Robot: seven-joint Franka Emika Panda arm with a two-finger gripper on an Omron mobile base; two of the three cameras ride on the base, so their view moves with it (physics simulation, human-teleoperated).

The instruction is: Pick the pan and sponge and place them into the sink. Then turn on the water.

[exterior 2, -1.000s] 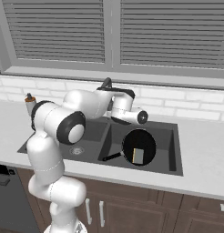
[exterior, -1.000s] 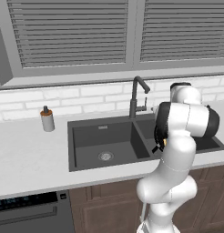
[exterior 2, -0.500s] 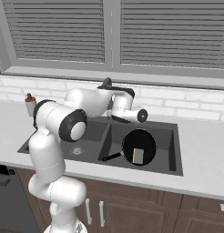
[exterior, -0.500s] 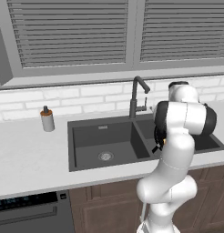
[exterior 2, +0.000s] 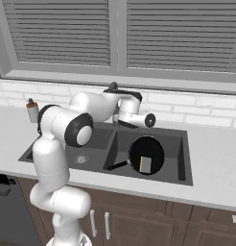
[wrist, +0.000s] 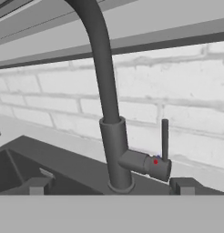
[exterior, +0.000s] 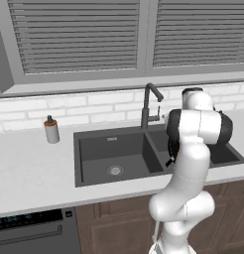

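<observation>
Pan (exterior 2: 146, 153) and sponge (exterior 2: 146, 164) lie in the sink's (exterior 2: 180, 175) right basin; the arm reaches level toward the faucet (wrist: 108, 118), gripper (wrist: 109, 185) fingers spread, empty.

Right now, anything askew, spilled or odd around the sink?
Nothing stands out. The pan lies flat in the right basin of the sink with the sponge on it. No water runs from the faucet; its lever stands upright, and the hand faces it.

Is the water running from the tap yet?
Off. No stream falls from the faucet into the sink, and its lever stands straight up.
</observation>
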